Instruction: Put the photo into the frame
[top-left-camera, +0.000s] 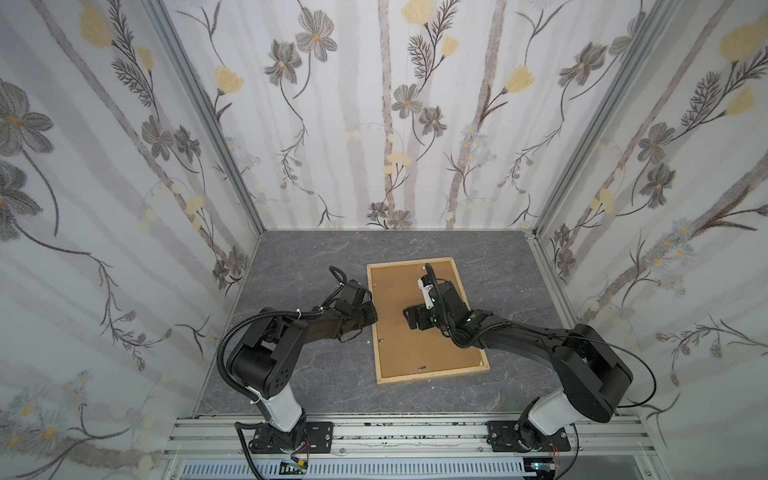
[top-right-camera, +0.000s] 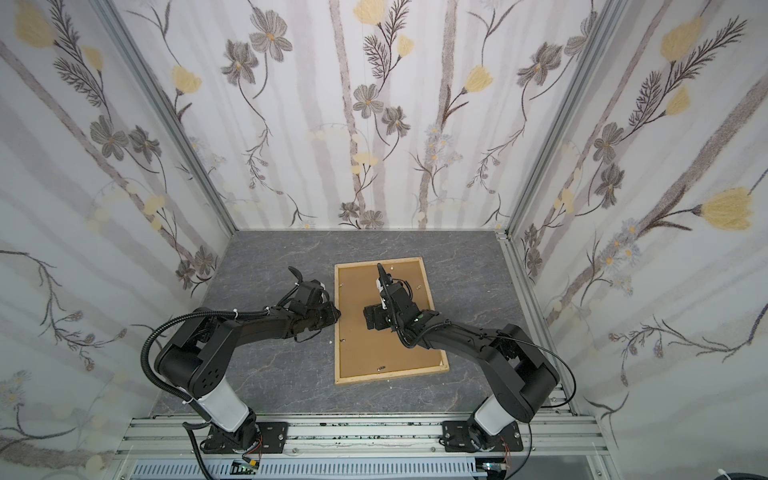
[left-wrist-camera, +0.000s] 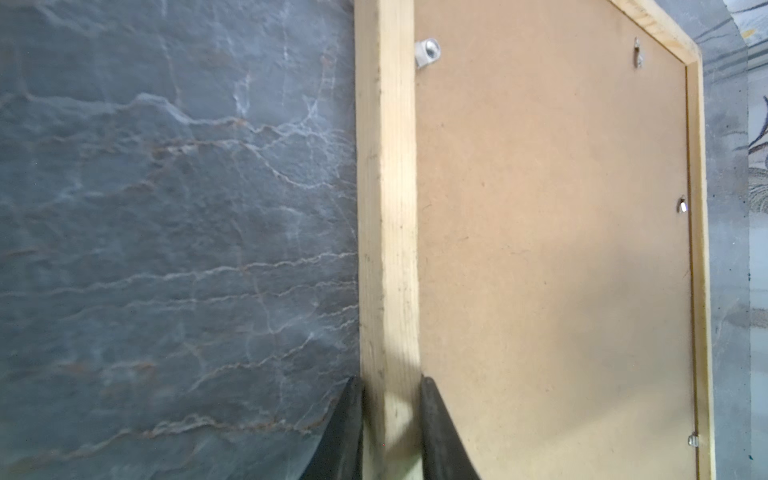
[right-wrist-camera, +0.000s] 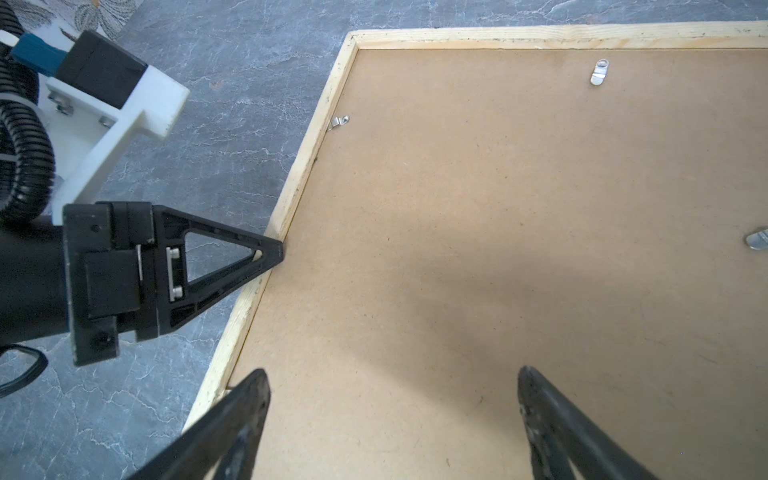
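Observation:
The frame (top-left-camera: 432, 376) (top-right-camera: 390, 376) of light wood strips lies back-up on the grey table, with a brown backing panel (top-left-camera: 415, 353) seated inside it. My left gripper (top-left-camera: 374, 318) (top-right-camera: 337, 315) (left-wrist-camera: 390, 386) is shut on the frame's left strip (left-wrist-camera: 386, 208), one finger on each side of it. My right gripper (top-left-camera: 409, 318) (top-right-camera: 370, 318) (right-wrist-camera: 392, 374) hovers open over the backing panel (right-wrist-camera: 498, 249), nothing between its fingers. In the right wrist view the left gripper's tip (right-wrist-camera: 276, 253) meets the frame strip (right-wrist-camera: 291, 195). The photo is hidden.
Small metal tabs (left-wrist-camera: 427, 50) (right-wrist-camera: 599, 71) stand along the frame's inner edges over the panel. Floral-papered walls (top-left-camera: 124, 208) enclose the grey marbled table (top-left-camera: 307, 266) on three sides. An aluminium rail (top-left-camera: 415, 432) with both arm bases runs along the front.

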